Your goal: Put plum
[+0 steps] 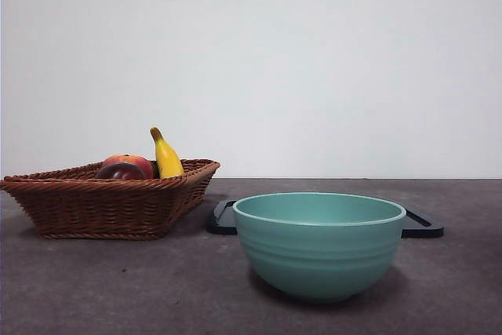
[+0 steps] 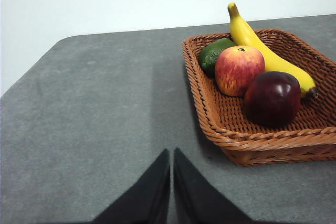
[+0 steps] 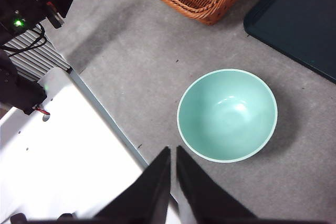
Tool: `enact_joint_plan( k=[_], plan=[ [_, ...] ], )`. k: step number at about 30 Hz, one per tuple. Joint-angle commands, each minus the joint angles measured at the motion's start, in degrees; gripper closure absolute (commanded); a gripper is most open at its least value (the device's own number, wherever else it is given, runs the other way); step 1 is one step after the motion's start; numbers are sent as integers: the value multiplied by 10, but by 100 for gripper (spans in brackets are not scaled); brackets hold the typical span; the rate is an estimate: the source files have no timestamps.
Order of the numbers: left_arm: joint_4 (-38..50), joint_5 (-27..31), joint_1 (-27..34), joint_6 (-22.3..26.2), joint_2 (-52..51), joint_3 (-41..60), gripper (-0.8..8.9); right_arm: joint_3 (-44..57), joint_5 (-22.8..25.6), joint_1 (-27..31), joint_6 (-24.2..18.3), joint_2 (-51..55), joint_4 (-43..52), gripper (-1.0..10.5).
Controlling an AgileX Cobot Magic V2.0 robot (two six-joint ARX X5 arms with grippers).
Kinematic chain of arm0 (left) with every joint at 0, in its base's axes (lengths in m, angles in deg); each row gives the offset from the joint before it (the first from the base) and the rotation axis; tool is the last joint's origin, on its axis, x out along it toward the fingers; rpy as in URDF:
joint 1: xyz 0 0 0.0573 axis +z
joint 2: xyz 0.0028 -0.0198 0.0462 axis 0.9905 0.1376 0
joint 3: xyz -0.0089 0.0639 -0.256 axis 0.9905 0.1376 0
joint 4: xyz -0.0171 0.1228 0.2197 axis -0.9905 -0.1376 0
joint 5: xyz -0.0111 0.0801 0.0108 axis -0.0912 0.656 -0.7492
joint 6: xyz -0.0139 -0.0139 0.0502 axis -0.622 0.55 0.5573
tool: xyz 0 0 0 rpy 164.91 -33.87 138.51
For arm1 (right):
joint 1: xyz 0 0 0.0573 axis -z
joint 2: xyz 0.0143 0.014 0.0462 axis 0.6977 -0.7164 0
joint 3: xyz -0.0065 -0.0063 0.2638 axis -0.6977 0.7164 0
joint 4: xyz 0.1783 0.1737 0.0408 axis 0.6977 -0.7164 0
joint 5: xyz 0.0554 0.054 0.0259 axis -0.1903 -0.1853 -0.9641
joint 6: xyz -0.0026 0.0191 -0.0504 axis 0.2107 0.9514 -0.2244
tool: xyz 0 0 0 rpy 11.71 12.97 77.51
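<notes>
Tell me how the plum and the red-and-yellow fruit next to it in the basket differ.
The plum is dark maroon all over; the peach-like fruit is red streaked with yellow. The plum's skin is glossy with bright highlights; the other looks duller and mottled. The plum sits nearer the basket's front rim, the other further in, beside a green fruit. Both are round, similar in size, and lie against the banana.
</notes>
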Motion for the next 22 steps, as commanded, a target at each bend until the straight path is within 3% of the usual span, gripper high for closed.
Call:
enact_joint_plan(
  k=[1,17,22],
  plan=[
    [-5,2,2,-3,-1,12,805,-9,0,-5,-7,-4,6,939],
    [-5,2,2,-3,-1,12,805,-9,0,-5,-7,-2,5,939],
    [-5,2,2,-3,-1,12,805,-7,49,17,-73,19,33,939]
  ],
)
